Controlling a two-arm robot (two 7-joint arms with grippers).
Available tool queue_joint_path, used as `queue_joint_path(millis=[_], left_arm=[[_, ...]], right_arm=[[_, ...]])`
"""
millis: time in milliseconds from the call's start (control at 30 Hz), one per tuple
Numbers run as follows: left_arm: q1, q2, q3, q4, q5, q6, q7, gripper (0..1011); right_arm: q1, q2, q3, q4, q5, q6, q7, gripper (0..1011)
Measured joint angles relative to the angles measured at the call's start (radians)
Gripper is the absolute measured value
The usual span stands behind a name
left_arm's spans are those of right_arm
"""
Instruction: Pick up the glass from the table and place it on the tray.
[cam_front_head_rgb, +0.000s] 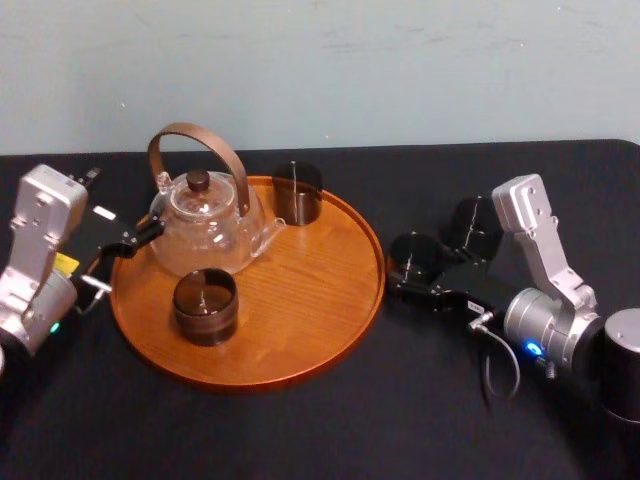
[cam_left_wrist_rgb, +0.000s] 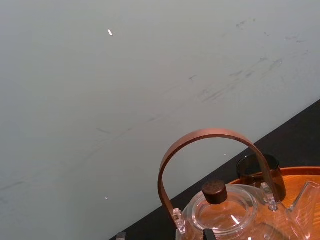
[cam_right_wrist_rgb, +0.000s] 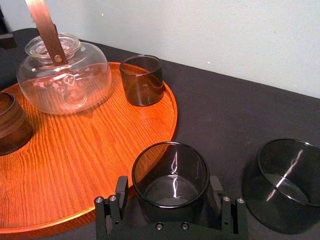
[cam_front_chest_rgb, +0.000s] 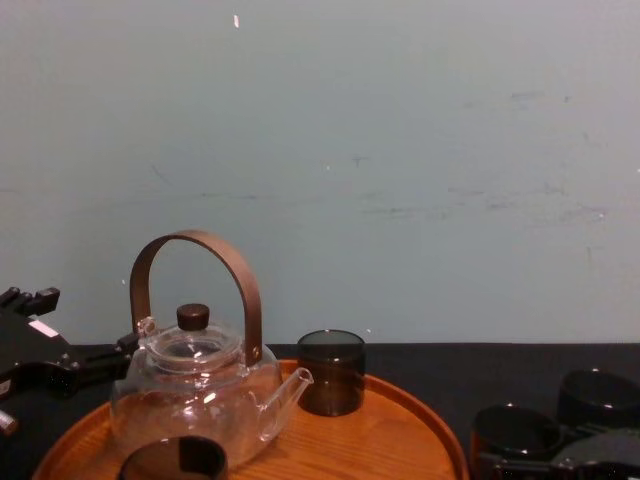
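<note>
Right pincer (cam_right_wrist_rgb: 169, 184) astride the glass (cam_right_wrist_rgb: 170, 167)

- Head view looks steeply down on the table (cam_front_head_rgb: 300, 430) and whole tray (cam_front_head_rgb: 310, 310).
- Chest view looks low across the tray to the wall (cam_front_chest_rgb: 400, 150).
- Left wrist view, close behind the teapot (cam_left_wrist_rgb: 235, 220), tilts upward.
- Right wrist view, close over a glass (cam_right_wrist_rgb: 170, 175), shares tray and teapot.

**Glass** (cam_right_wrist_rgb: 170, 175): short, straight-sided tumbler of dark smoky glass, empty. It is standing upright, mouth up, on the table just beside the tray's right rim, outside the tray.

**Tray** (cam_front_head_rgb: 300, 310): large, round, orange-brown wood with clear grain and a low raised rim. It is lying flat on the table, left of centre.

**Table** (cam_front_head_rgb: 400, 420): flat top under matte black cloth, carrying both.
</note>
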Motion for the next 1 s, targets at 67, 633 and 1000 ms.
queue_joint_path(millis=[67, 633, 1000], left_arm=[[0.0, 0.0, 0.0, 0.0, 0.0, 0.0, 0.0, 1001], [0.0, 0.0, 0.0, 0.0, 0.0, 0.0, 0.0, 1001], [0.0, 0.0, 0.0, 0.0, 0.0, 0.0, 0.0, 1001]], right_arm=[[0.003, -0.003, -0.001, 0.004, -0.004, 0.0, 0.003, 1002], [0.032, -0.036, -0.002, 0.056, -0.033, -0.005, 0.028, 1002], [0.032, -0.037, -0.002, 0.057, -0.037, -0.009, 0.028, 1002]])
